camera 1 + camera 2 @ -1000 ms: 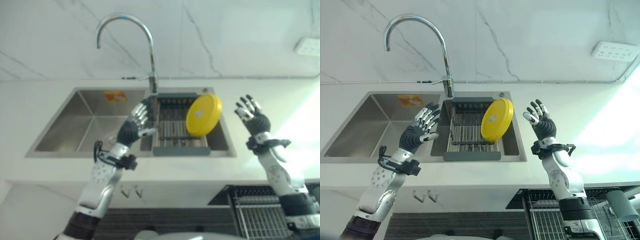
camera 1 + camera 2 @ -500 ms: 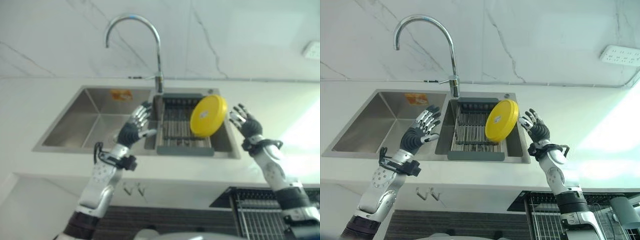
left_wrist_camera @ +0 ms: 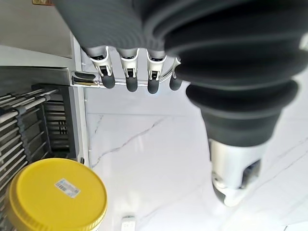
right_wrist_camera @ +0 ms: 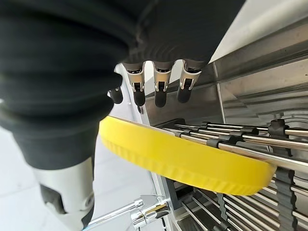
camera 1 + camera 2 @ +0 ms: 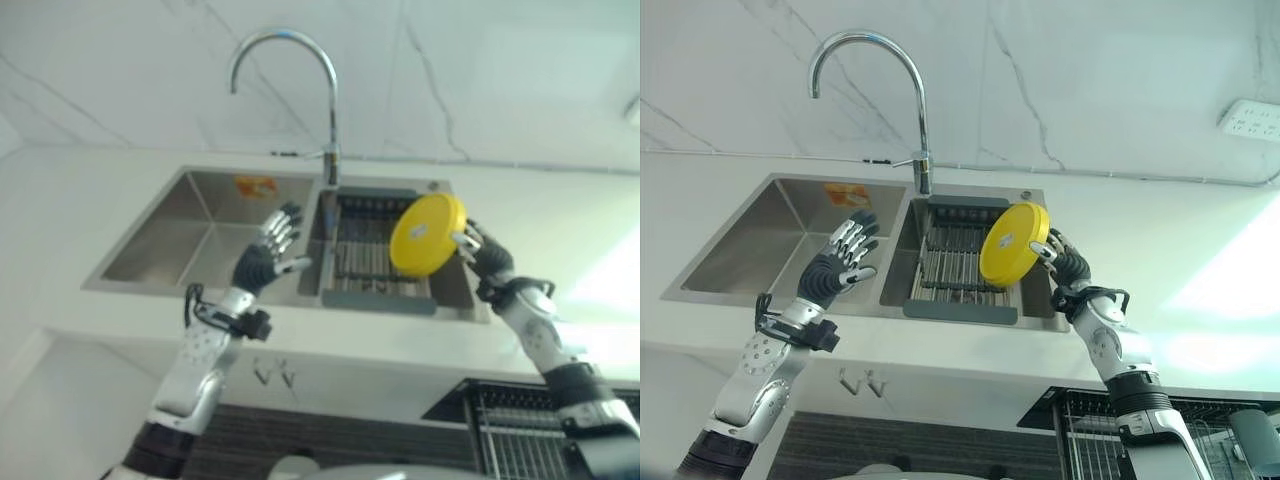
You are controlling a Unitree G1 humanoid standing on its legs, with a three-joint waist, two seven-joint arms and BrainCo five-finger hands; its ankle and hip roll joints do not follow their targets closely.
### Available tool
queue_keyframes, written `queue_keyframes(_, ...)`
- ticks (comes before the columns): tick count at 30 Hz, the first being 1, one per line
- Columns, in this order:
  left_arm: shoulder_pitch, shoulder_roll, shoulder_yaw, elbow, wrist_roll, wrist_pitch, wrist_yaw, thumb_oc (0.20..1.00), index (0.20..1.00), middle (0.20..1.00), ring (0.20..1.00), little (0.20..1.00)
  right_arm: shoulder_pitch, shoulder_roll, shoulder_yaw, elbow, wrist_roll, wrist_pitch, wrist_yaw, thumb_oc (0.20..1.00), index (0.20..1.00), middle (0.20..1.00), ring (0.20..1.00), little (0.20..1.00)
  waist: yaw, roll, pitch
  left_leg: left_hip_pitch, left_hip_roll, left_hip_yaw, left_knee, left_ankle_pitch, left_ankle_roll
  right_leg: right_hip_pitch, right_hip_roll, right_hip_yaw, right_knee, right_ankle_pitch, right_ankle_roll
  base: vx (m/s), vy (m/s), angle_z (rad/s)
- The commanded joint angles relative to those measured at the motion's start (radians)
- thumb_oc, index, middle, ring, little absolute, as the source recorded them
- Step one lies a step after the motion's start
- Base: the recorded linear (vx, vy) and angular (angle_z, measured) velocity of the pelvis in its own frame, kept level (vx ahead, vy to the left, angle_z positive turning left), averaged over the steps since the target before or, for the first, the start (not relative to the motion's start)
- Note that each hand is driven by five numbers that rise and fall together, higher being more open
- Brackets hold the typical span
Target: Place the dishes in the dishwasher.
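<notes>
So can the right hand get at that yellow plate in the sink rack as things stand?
Probably yes: the right hand is open right at the yellow plate, which leans tilted in the rack, with nothing between.

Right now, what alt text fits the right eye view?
The robot's right hand reaches the edge of a yellow plate standing tilted in the drying rack in the sink's right basin. Its left hand, fingers spread, hovers over the sink's left basin, below the curved faucet.
</notes>
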Motion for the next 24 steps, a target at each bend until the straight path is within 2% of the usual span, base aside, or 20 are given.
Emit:
queue_keyframes(1, -0.107, 0.038, -0.022, -0.006, -0.014, -0.034, 0.021, 1.000, 1.000, 1.000, 1.000, 1.000, -0.143, -0.042, 0.008, 0.041, 0.028, -0.020, -0.005, 1.000, 1.000, 1.000, 1.000, 1.000, 0.031, -0.031, -0.015, 0.013, 0.005, 0.076, 0.006, -0.066, -0.012, 0.054, -0.069, -0.030, 0.002, -0.086, 0.063, 0.02, 0.007, 0.05)
queue_keyframes(8, -0.105, 0.041, -0.023, -0.004, -0.013, -0.025, 0.022, 1.000, 1.000, 1.000, 1.000, 1.000, -0.164, -0.036, 0.019, 0.067, 0.043, 0.004, -0.038, 1.000, 1.000, 1.000, 1.000, 1.000, 0.038, -0.030, -0.015, 0.012, 0.002, 0.068, 0.006, -0.065, -0.011, 0.059, -0.069, -0.037, 0.002, -0.089, 0.061, 0.00, 0.000, 0.00)
queue_keyframes(24, -0.125, 0.054, -0.045, 0.005, -0.021, -0.003, 0.035, 1.000, 1.000, 1.000, 1.000, 1.000, -0.227, -0.035, 0.038, 0.166, 0.067, 0.000, -0.078, 1.000, 1.000, 1.000, 1.000, 1.000, 0.052, -0.025, -0.012, 0.015, -0.006, 0.061, 0.006, -0.064, -0.008, 0.071, -0.071, -0.048, 0.002, -0.093, 0.061, 0.01, 0.004, 0.04)
